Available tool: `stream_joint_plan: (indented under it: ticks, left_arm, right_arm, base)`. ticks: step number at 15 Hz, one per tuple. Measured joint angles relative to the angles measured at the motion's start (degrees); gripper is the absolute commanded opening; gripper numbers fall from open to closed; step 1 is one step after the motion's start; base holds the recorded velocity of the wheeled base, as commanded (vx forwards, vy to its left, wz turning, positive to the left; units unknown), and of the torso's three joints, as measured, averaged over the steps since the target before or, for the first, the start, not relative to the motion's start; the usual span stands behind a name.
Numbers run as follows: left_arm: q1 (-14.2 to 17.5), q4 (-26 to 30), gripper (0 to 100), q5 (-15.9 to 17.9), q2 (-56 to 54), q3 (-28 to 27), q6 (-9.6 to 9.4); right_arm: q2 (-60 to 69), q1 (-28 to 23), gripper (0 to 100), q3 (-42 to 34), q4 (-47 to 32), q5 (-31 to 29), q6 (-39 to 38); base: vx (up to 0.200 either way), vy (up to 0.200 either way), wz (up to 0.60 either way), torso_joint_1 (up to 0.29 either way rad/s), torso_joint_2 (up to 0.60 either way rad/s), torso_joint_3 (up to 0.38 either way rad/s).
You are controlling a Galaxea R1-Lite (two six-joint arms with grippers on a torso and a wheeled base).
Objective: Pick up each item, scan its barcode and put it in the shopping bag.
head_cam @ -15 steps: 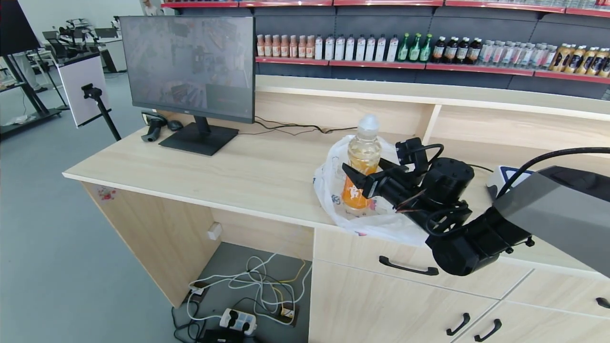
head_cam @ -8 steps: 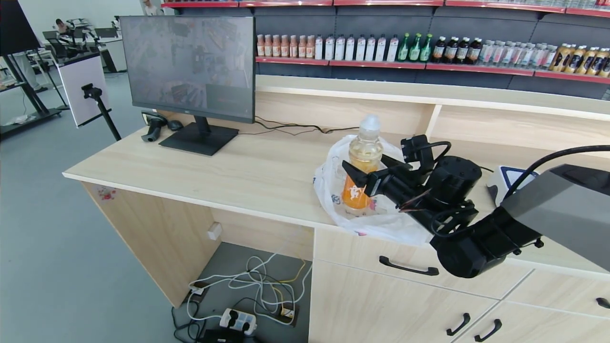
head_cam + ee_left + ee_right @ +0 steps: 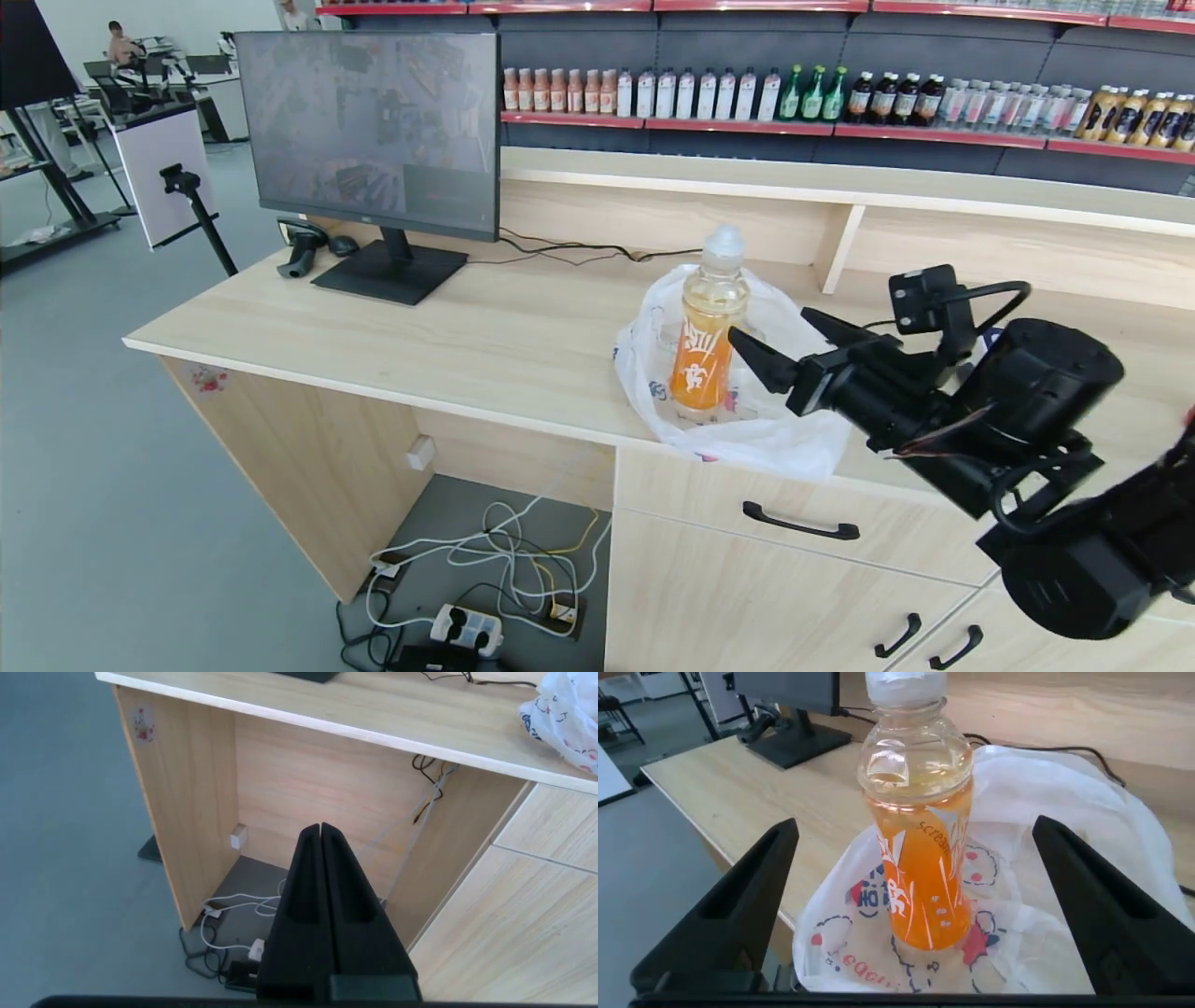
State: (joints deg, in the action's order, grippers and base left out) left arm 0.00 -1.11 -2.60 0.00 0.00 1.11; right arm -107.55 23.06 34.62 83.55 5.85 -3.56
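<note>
While the bottle (image 3: 709, 327) stands in the shopping bag (image 3: 780, 443), right gripper (image 3: 771, 325) gapes nearby; left gripper (image 3: 320, 831) closed.

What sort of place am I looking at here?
Probably a shop checkout: drink bottles on shelves behind, a counter with a monitor and scanner, and a bottle standing on a shopping bag.

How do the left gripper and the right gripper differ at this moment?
The left gripper is shut; the right gripper is wide open. The left gripper points toward the open space under the counter; the right gripper faces the orange bottle, which stands upright in the shopping bag, and does not touch it. Both are black and hold nothing.
</note>
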Motion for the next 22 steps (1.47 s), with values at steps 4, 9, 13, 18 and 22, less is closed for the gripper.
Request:
stream_joint_plan:
  ticks: [4, 9, 13, 18, 22]
  left_arm:
    - [0.0, 0.07, 0, -0.02, 0.0, 0.0, 0.11]
    - [0.0, 0.07, 0, -0.02, 0.0, 0.0, 0.11]
    - [0.0, 0.13, 0, -0.02, 0.0, 0.0, 0.11]
    - [0.0, 0.16, 0, -0.02, 0.0, 0.0, 0.11]
    - [0.0, 0.16, 0, -0.02, 0.0, 0.0, 0.09]
  right_arm:
    - [15.46, 0.0, 100, -17.96, 0.11, -2.55, 3.01]
    - [35.78, 0.05, 100, -32.94, -9.74, -5.47, 5.66]
    - [55.92, 0.52, 100, -34.16, -36.64, -5.64, 7.0]
    - [92.97, 0.83, 100, -30.22, -90.59, -6.14, 11.39]
    - [104.9, 1.18, 100, -27.34, -96.35, -5.88, 12.67]
  base:
    - [0.0, 0.0, 0.0, 0.0, 0.0, 0.0]
    - [0.0, 0.0, 0.0, 0.0, 0.0, 0.0]
    - [0.0, 0.0, 0.0, 0.0, 0.0, 0.0]
    - [0.0, 0.0, 0.0, 0.0, 0.0, 0.0]
    - [0.0, 0.0, 0.0, 0.0, 0.0, 0.0]
